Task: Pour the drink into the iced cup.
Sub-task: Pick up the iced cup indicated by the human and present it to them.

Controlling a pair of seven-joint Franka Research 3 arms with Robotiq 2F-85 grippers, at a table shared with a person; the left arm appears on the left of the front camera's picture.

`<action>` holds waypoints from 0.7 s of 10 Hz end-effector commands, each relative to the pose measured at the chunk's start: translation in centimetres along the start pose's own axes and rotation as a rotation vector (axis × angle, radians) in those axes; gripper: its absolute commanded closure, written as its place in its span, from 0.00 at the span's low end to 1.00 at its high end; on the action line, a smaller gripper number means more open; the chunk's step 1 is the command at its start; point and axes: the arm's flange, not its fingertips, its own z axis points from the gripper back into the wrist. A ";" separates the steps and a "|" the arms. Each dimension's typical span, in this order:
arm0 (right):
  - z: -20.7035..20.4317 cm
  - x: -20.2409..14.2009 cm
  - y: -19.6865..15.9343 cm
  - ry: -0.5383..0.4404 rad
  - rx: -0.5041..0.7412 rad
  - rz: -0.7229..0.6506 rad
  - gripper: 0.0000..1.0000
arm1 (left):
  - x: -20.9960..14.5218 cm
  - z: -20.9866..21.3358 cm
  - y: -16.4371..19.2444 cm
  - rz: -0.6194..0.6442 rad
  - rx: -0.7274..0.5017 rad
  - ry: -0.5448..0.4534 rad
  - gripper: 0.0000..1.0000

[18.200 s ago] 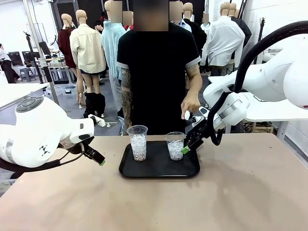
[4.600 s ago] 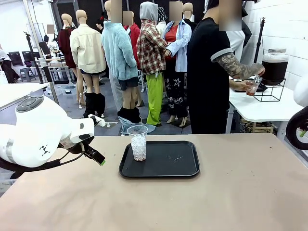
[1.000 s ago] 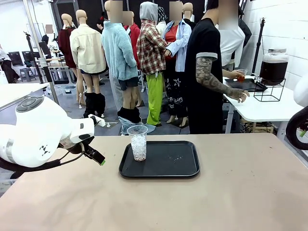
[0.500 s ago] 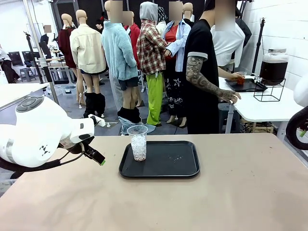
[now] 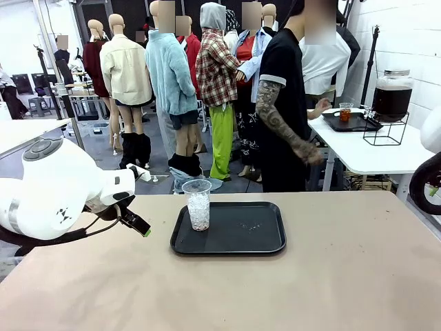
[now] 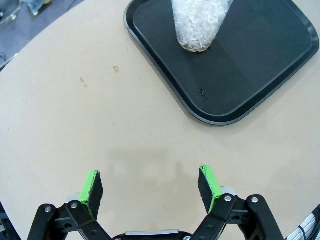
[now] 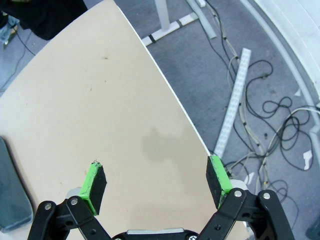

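Fetching stage, by my reading: the orange-red drink (image 5: 344, 115) sits in a small cup on the far white counter (image 5: 372, 155), near the big glass dispenser jar (image 5: 393, 95) of dark liquid; the clear plastic iced cup (image 5: 198, 207) waits on the black rectangular tray (image 5: 255, 234), well apart; next, the drink must be carried over and tipped onto the ice. Both the left pincer (image 6: 152, 182) and the right pincer (image 7: 157, 186) gape wide, empty; the person's hand (image 5: 311, 153) is blurred; the drink's level is too far off to judge, and in the left wrist view the iced cup's rim is cut off.
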 end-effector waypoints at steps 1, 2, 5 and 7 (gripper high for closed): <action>-0.1 0.2 0.0 -0.012 -0.004 0.004 0.00 | -0.1 0.1 0.2 0.004 0.000 -0.001 0.00; -0.1 0.2 0.0 -0.012 -0.004 0.004 0.00 | -0.1 0.1 0.2 0.004 0.000 -0.001 0.00; -0.1 0.2 0.0 -0.012 -0.004 0.004 0.00 | -0.1 0.1 0.2 0.004 0.000 -0.001 0.00; -0.1 0.2 0.0 -0.012 -0.004 0.004 0.00 | -0.1 0.1 0.2 0.004 0.000 -0.001 0.00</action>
